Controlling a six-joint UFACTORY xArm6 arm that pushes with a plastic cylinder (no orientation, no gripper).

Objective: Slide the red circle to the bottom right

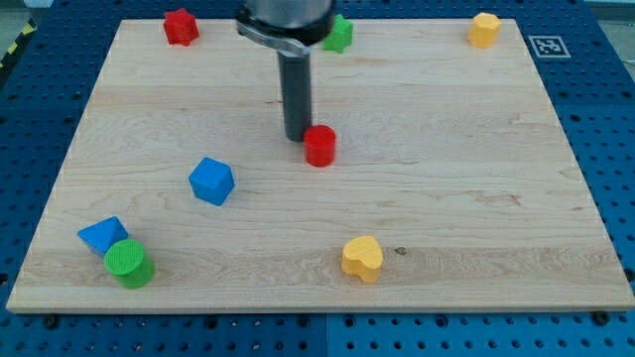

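Views: one camera only; no second view, so no shared region.
Position: raised, beyond the view's bottom edge of the counter, facing obliquely down and toward the view's top.
Perspective: counter narrows toward the view's top; near edge widest.
Range: moderate; the whole wooden counter fits in frame, with blue perforated base showing on all sides.
Cropping: the arm's body is cut by the view's top edge.
Reference mark: printed tag at upper right.
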